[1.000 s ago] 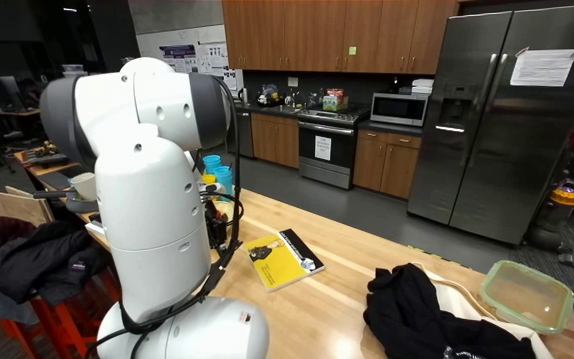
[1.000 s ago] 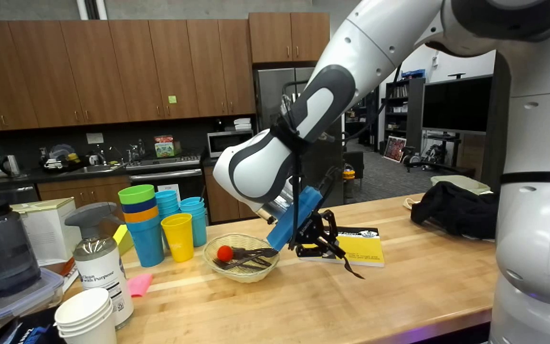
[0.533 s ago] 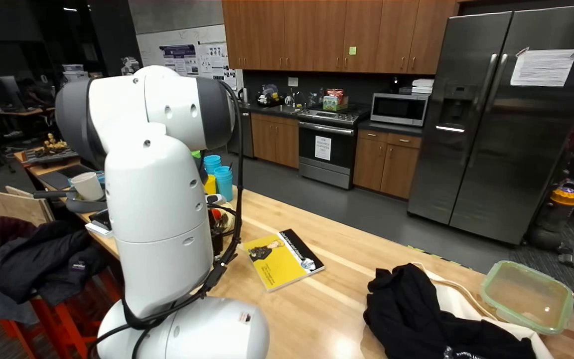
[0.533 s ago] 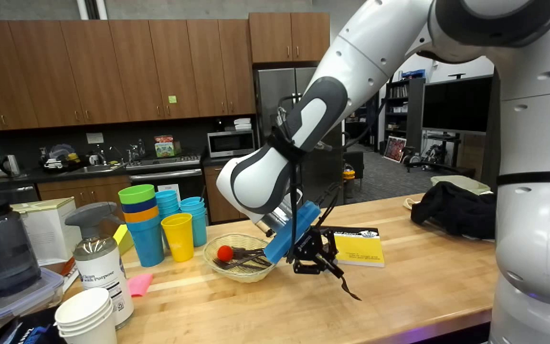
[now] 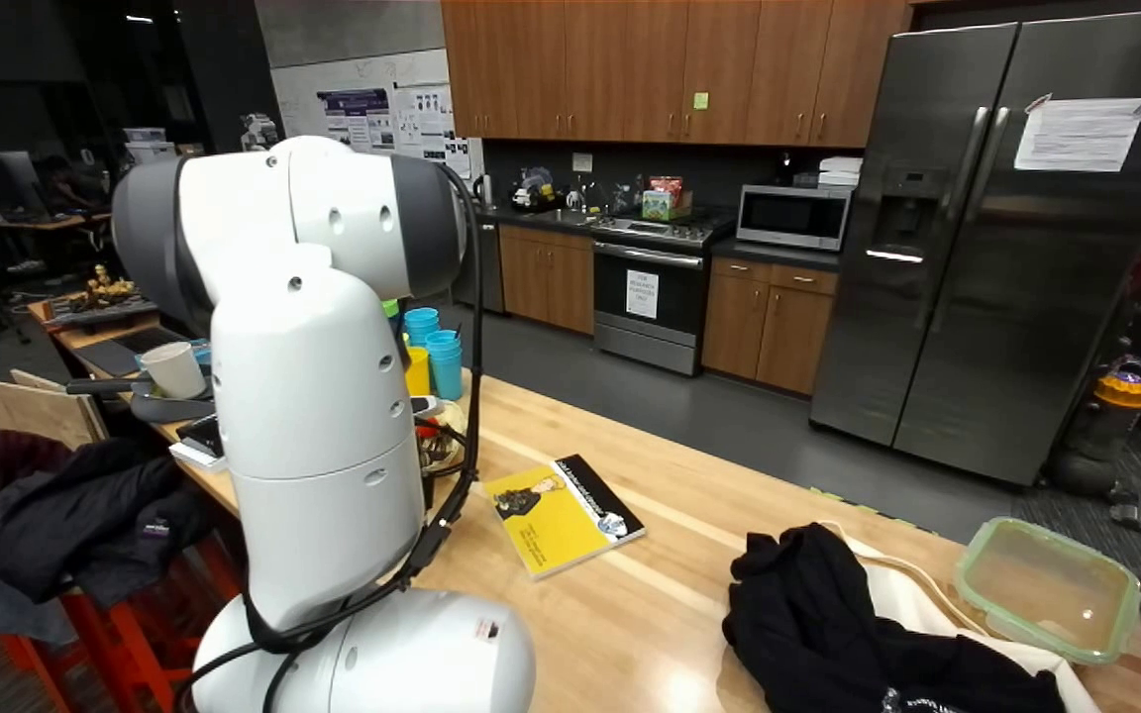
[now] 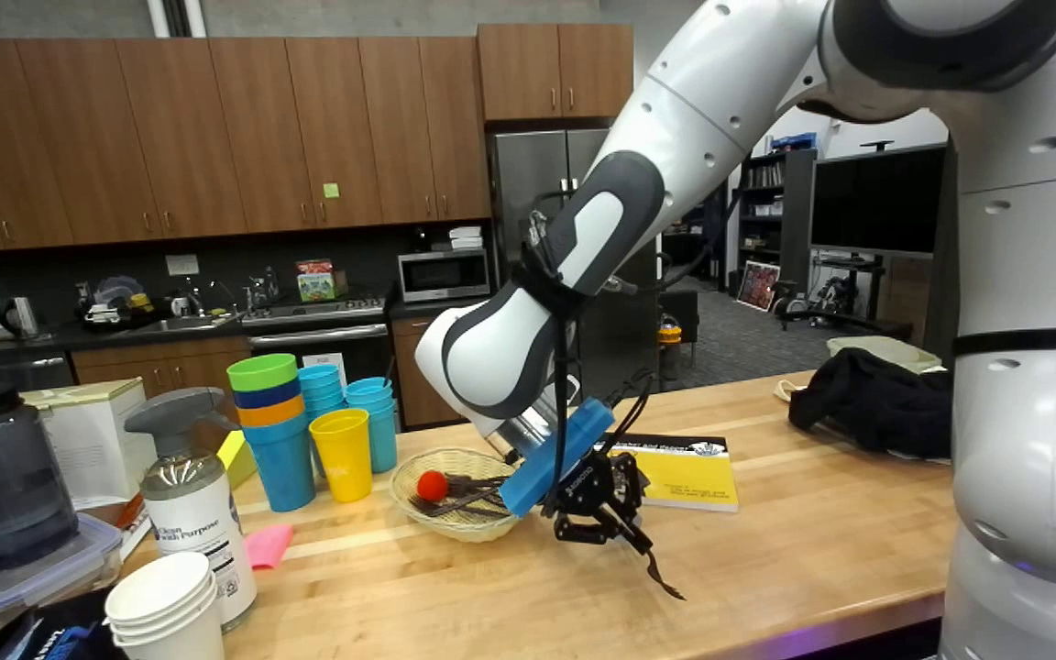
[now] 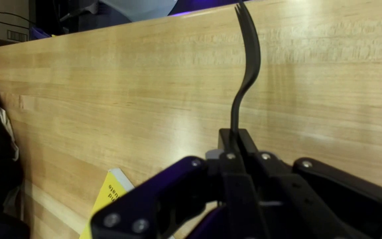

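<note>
Robotiq pincer (image 7: 233, 135) gripping black fork (image 7: 253, 58), spray bottle (image 6: 198, 518) reading "Clean with Purpose"

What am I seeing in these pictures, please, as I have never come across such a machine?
The machine is a white robot arm with a black gripper at its end, a kind of mechanical hand. Two pictures come from cameras standing outside it; the third comes from its wrist camera. There you can see the gripper pinching a dark fork by its handle, tines pointing away. On the wooden table are a yellow-and-black book, a basket holding a round red object and dark utensils, coloured cups and a black cloth.
</note>
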You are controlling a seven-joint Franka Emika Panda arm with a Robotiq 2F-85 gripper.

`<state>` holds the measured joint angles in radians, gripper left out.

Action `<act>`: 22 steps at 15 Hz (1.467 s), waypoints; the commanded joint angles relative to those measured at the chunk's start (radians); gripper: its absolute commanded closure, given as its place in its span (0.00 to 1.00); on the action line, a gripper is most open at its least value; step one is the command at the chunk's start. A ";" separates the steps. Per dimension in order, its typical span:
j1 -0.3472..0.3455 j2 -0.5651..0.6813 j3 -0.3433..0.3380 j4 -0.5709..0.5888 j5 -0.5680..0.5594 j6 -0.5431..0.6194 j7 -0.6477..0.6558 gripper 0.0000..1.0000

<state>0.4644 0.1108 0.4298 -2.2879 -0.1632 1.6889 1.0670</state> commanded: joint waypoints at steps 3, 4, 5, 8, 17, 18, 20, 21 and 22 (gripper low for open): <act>-0.001 -0.034 -0.005 -0.034 0.018 0.020 -0.033 0.99; -0.004 -0.034 -0.008 -0.037 0.016 0.023 -0.042 0.99; -0.007 -0.036 -0.010 -0.044 0.011 0.031 -0.052 0.99; -0.020 -0.042 -0.024 -0.065 0.012 0.034 -0.078 0.99; -0.055 -0.056 -0.066 -0.071 -0.010 -0.048 -0.127 0.99; -0.057 -0.059 -0.067 -0.068 -0.014 -0.052 -0.134 0.99; -0.057 -0.056 -0.069 -0.059 -0.021 -0.061 -0.141 0.99; -0.057 -0.056 -0.070 -0.056 -0.022 -0.063 -0.147 0.99; -0.058 -0.053 -0.070 -0.052 -0.022 -0.063 -0.153 0.99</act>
<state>0.4156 0.0845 0.3623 -2.3393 -0.1739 1.6430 0.9501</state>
